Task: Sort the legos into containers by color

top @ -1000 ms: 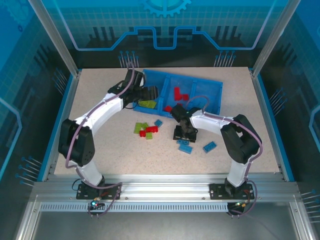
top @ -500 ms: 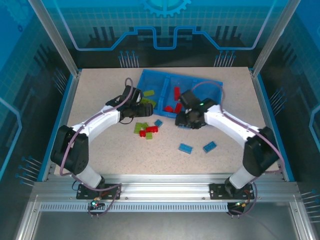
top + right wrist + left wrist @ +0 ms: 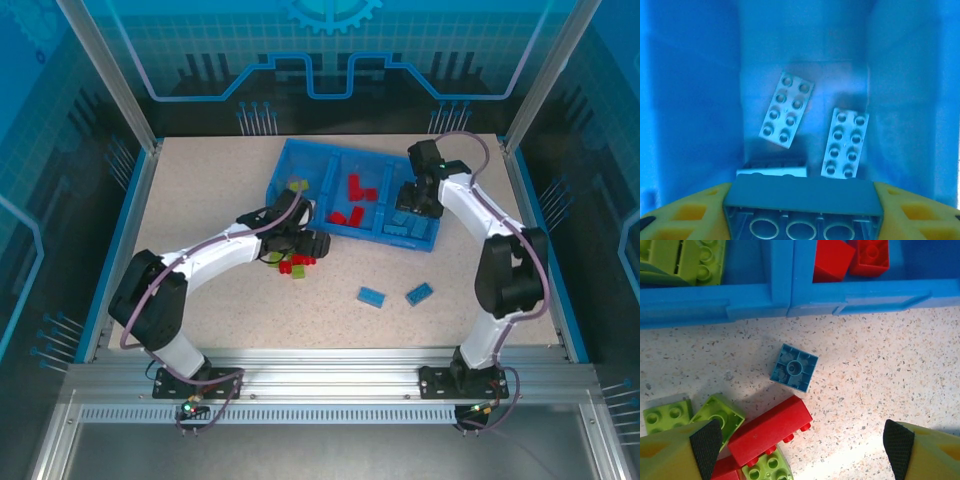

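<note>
Grips a light blue brick (image 3: pixel 801 194) in the right gripper (image 3: pixel 801 220) over the right compartment (image 3: pixel 805 40), other blue bricks (image 3: pixel 786 110) at 12 o'clock: likely for a drop by colour. Holds the left gripper (image 3: pixel 800 447) wide apart, empty, above loose legos (image 3: pixel 771 429); small blue brick (image 3: pixel 794 367) at 12 o'clock.

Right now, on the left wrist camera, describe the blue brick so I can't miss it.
Find the front wall of the tray where two compartments meet. Just in front of it on the table lies a small square blue brick, alone. Unlike the red brick and most green bricks nearby, it lies hollow side up.
</note>
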Robot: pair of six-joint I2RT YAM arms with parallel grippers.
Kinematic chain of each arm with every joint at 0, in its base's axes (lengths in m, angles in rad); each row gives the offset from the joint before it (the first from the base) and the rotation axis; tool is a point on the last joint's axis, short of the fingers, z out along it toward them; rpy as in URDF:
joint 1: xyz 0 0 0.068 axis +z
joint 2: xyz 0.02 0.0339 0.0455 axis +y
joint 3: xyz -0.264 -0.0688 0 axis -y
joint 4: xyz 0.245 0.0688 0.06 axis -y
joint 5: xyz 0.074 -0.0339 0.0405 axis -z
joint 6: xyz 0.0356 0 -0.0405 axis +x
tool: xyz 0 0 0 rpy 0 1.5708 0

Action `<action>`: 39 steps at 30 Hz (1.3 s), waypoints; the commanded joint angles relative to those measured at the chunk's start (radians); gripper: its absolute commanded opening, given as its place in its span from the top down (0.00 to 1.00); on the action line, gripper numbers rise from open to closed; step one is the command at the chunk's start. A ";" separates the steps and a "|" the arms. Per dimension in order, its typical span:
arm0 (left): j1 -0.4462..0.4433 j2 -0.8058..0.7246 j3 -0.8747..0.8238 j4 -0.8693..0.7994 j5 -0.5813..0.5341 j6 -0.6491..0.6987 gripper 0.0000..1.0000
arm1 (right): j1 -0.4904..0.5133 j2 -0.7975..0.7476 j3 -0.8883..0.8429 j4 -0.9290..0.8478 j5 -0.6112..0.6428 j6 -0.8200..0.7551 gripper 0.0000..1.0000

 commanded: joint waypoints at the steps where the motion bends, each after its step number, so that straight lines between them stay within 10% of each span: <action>1: -0.011 0.034 0.052 -0.025 0.006 0.047 0.13 | -0.036 0.062 0.062 -0.037 0.009 -0.038 0.44; 14: -0.030 0.195 0.182 -0.081 -0.017 0.152 0.21 | -0.012 0.020 0.054 -0.036 -0.077 -0.054 0.16; 39: -0.040 0.344 0.201 -0.053 -0.083 0.096 0.32 | -0.026 -0.267 -0.111 -0.029 -0.097 -0.028 0.13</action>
